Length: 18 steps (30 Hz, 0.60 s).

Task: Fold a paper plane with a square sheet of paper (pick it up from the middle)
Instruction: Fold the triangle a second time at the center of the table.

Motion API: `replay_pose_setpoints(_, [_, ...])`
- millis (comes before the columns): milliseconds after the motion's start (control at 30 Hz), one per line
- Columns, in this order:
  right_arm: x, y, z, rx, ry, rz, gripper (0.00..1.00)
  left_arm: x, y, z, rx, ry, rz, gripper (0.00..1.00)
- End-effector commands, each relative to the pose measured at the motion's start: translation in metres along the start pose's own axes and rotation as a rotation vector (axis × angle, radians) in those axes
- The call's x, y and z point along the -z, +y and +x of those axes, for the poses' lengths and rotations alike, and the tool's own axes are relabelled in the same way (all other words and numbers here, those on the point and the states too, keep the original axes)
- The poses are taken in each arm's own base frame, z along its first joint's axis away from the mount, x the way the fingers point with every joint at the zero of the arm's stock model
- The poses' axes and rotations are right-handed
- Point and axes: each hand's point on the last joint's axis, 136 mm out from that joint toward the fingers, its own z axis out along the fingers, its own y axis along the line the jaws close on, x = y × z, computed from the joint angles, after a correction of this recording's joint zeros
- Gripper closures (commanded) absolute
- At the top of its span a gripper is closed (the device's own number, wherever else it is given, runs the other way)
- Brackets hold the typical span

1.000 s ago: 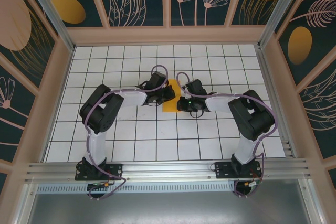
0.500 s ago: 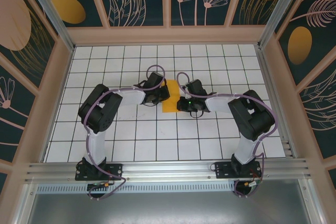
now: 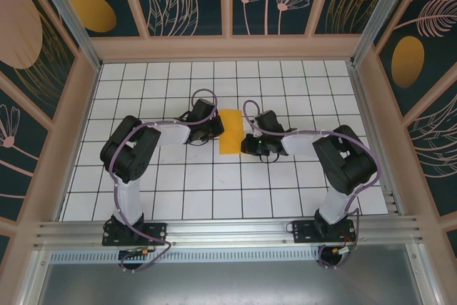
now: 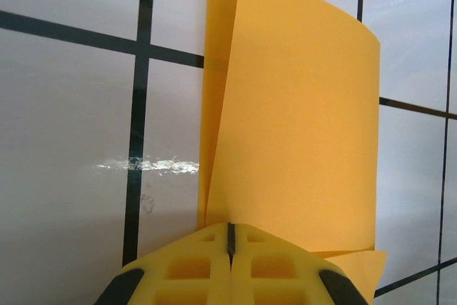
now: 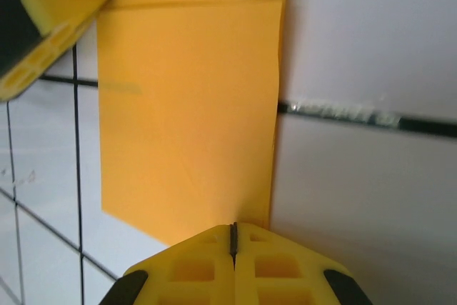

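Note:
The square sheet of paper [image 3: 230, 132] lies folded in half as an orange-yellow upright rectangle in the middle of the tiled table. No paper plane shape is in view. My left gripper [image 3: 218, 131] sits at the sheet's left edge, jaws shut. In the left wrist view its tips [image 4: 230, 226] rest at the paper [image 4: 300, 119], whose top flap curls slightly above the lower layer. My right gripper [image 3: 245, 144] is shut at the sheet's lower right edge. Its tips [image 5: 233, 226] touch the paper [image 5: 186, 105], and a left finger [image 5: 43, 26] shows across it.
The white grid table [image 3: 178, 191] is boxed in by wooden rails and painted wall panels [image 3: 93, 12] on three sides. Both arms reach inward from their bases at the near edge, with cables looping above the wrists.
My left gripper has drawn back to the paper's left edge, uncovering the sheet's upper part. The right gripper has barely moved. Both stayed shut.

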Motion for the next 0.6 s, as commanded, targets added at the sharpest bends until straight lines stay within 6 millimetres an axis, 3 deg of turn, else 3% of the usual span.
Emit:
replay_pose_setpoints(0, [0.007,0.014,0.025,-0.045,0.098,-0.056,0.95,0.011,0.001,-0.01,-0.076,-0.005,-0.018,0.94])
replay_pose_setpoints(133, [0.014,0.008,0.016,-0.049,0.036,-0.01,0.95,0.026,-0.017,-0.026,-0.145,-0.052,0.01,0.92])
replay_pose_setpoints(333, [0.02,0.021,-0.009,-0.014,-0.026,-0.017,0.95,0.05,-0.049,-0.035,-0.146,-0.098,0.146,0.87])
replay_pose_setpoints(567, [0.004,0.024,-0.015,0.013,0.002,-0.022,0.95,0.047,-0.063,0.006,-0.106,-0.027,0.241,0.91])
